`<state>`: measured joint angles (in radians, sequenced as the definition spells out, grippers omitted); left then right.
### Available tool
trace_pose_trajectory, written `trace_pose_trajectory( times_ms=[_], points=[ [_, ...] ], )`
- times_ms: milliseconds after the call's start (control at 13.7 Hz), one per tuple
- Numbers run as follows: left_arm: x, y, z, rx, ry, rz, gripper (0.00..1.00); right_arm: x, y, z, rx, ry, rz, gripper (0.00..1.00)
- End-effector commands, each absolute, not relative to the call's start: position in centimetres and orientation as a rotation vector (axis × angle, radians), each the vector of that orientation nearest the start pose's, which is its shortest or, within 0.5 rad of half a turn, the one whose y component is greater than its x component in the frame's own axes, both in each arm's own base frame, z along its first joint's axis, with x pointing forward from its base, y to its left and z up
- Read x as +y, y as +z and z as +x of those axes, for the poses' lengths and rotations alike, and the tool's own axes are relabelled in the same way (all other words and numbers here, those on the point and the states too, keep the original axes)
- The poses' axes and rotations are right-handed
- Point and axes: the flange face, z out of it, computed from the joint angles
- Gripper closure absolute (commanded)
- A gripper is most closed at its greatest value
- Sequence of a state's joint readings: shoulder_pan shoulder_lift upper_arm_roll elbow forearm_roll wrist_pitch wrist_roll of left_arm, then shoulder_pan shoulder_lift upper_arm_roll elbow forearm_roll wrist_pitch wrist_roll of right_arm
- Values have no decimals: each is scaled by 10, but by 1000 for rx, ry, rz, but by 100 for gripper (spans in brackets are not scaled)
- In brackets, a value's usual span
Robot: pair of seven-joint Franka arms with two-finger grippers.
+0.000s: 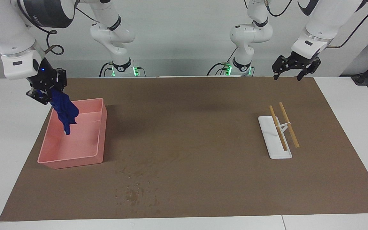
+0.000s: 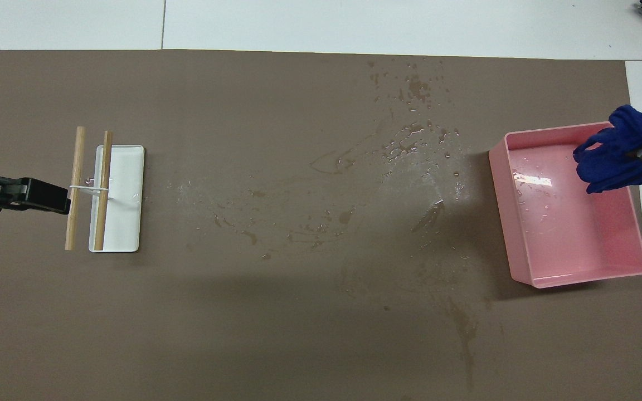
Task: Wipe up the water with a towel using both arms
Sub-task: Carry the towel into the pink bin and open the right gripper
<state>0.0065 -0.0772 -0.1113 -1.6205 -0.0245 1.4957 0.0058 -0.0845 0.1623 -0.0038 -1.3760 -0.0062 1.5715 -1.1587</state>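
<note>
Facing view: we saw two white robot arms standing at the top edge of a brown mat (image 1: 203,105). Nearest to the robots, the left gripper (image 1: 292,74) hung in the air over the mat's edge at the left arm's end of the table, its black fingers spread apart and holding nothing. The right gripper (image 1: 48,91) hung over the rim of a pink rectangular tray (image 1: 101,134) at the right arm's end, fingers pinched on a deep-blue towel (image 1: 65,111) that dangled into the tray without resting flat. In the overhead view we noticed the towel (image 2: 613,150) bunched above the tray's (image 2: 577,278) wet floor. A little farther from the robots, at the left arm's end, lay a white rack (image 1: 275,140) with two wooden sticks (image 1: 288,124) resting across it. Farthest out, near the mat's outer edge, we found the water (image 1: 136,191): dark specks and blotches scattered on the mat, well apart from both grippers, with fainter smears (image 2: 321,223) toward the middle.
</note>
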Motion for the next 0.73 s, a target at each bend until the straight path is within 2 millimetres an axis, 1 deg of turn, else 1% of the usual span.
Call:
trace_pose_trajectory(
  times_ms=[0,146,219,292,365,657],
  points=[
    [-58,637,512,176,80,-3160,0,-65,588,574,-1752,-109,-2728,100],
    [-57,637,512,174,80,-3160,0,-68,570,559,-1754,-96,-2721,100],
    [-58,637,512,176,80,-3160,0,-68,569,558,-1754,-94,-2720,94],
    [-57,637,512,174,80,-3160,0,-68,569,558,-1752,-96,-2722,59],
    [-58,637,512,176,80,-3160,0,-66,569,558,-1756,-95,-2718,1],
    [-57,637,512,174,83,-3160,0,-63,571,559,-1765,-101,-2715,0]
  ],
)
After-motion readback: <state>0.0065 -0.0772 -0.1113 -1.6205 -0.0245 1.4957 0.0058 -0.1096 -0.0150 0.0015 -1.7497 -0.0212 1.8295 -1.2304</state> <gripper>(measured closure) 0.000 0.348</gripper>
